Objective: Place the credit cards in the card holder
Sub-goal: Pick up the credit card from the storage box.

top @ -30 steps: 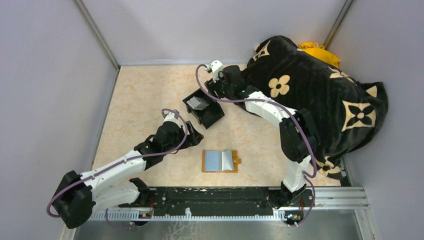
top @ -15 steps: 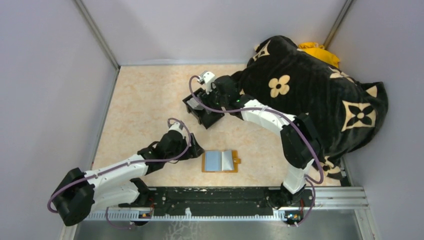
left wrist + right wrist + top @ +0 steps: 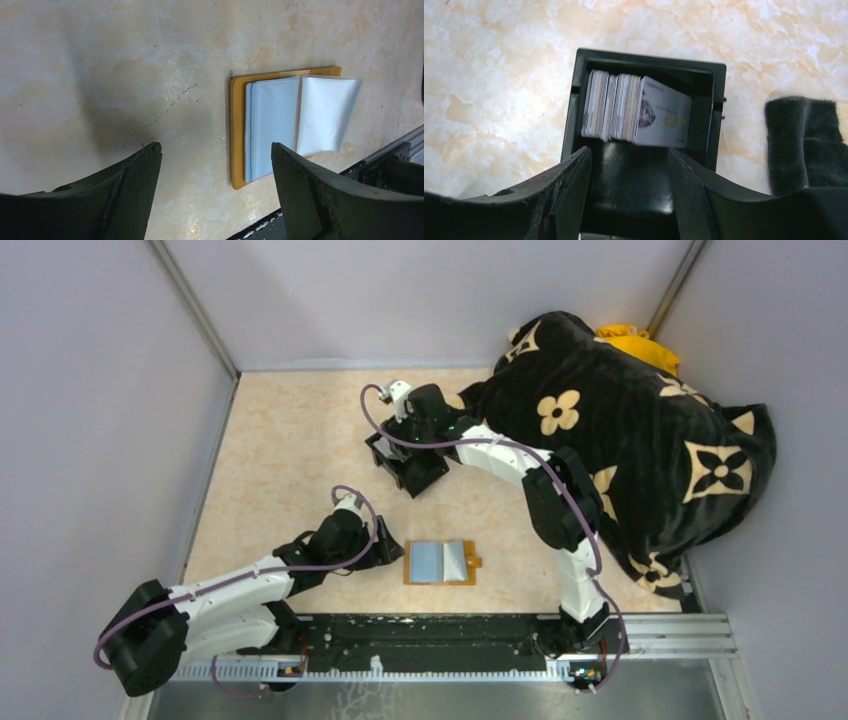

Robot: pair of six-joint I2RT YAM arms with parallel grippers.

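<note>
The card holder (image 3: 440, 562) lies open on the table, an orange-tan cover with pale blue-grey pockets (image 3: 272, 130) facing up. My left gripper (image 3: 386, 552) hovers just left of it, open and empty (image 3: 216, 150); the holder's left edge lies between its fingertips in the left wrist view. The credit cards (image 3: 634, 112) stand as a stack on edge inside a black open-topped box (image 3: 649, 57). My right gripper (image 3: 629, 152) hangs open over the box's card end, above the cards. From above, that gripper (image 3: 397, 445) hides part of the cards.
A black blanket with tan flower marks (image 3: 640, 430) is heaped at the right, over something yellow (image 3: 635, 345). Its edge (image 3: 804, 140) lies close beside the box (image 3: 420, 475). Grey walls close in the left, back and right. A metal rail (image 3: 450, 640) runs along the near edge.
My left gripper has come down beside the card holder's left edge. My right gripper has moved a little left and lower over the black box. Both stay open.
</note>
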